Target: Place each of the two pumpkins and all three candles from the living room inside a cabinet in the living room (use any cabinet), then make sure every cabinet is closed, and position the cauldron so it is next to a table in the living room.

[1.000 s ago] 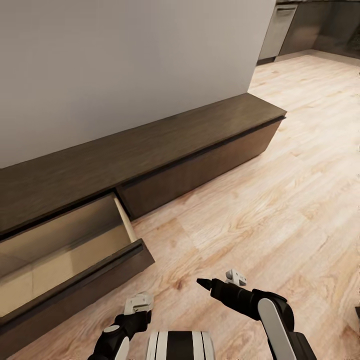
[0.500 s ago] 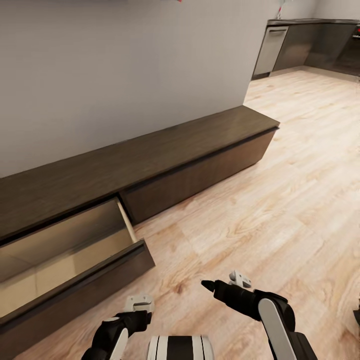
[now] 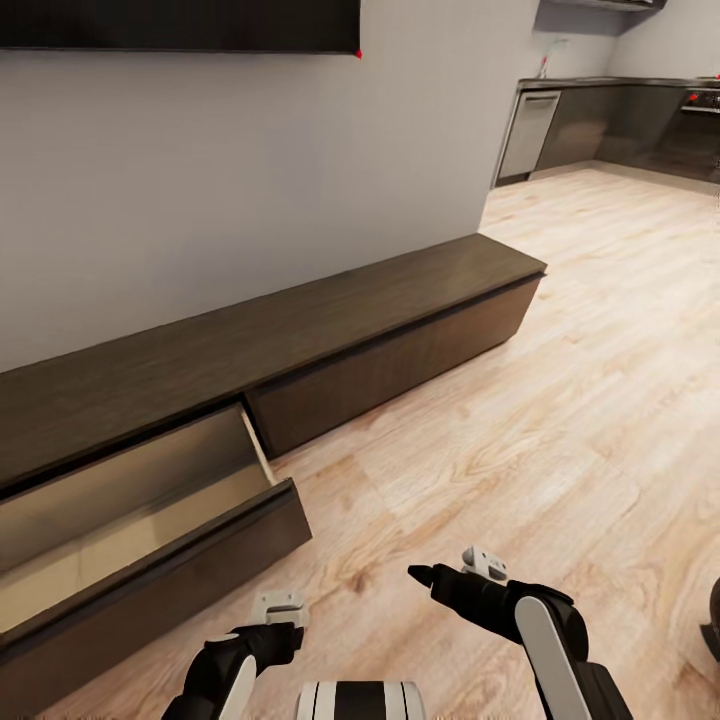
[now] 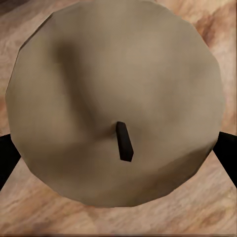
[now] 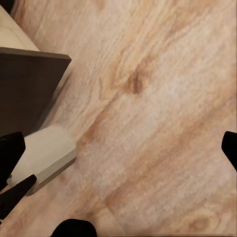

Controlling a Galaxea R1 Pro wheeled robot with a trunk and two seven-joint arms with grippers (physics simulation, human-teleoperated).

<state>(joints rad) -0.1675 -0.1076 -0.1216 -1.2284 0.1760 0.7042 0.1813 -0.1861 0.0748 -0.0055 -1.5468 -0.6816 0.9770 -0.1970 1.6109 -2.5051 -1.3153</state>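
The candle [image 4: 116, 101] sits in the left wrist view as a broad cream-tan disc seen end-on, a short dark wick standing near its middle; dark fingertips [image 4: 6, 155] show at both of its sides, touching its edge, so the left claw [image 4: 117, 163] is closed on the candle, with wood floor [image 4: 207, 212] behind it. In the head view the left claw [image 3: 279, 610] rides low near the bottom edge, just before the robot's trunk, the candle itself hidden from there.

The cabinet [image 3: 300, 340] runs long and low along the grey wall [image 3: 250, 170], dark-brown wood on top and front; its left drawer [image 3: 150, 540] is pulled well out, the pale beige inside showing bare, its dark front board standing over the floor; the drawer front to its right is closed flush.

The right claw [image 3: 425, 576] points forward and left over the floor, near the drawer's corner but apart from it; in the right wrist view its dark fingertips [image 5: 11, 148] stand wide apart at the opposite edges with nothing but floor between them, so it is spread open and holds nothing; that view also catches the corner of the drawer front [image 5: 29, 84] and the pale candle in the left claw [image 5: 42, 155].

A dark panel [image 3: 180, 25] hangs on the wall above the cabinet; far off at the right, grey kitchen cupboards [image 3: 590, 120] line the back wall; a dark rounded shape [image 3: 712, 615] cuts in at the right edge, too little of it to tell what it is.
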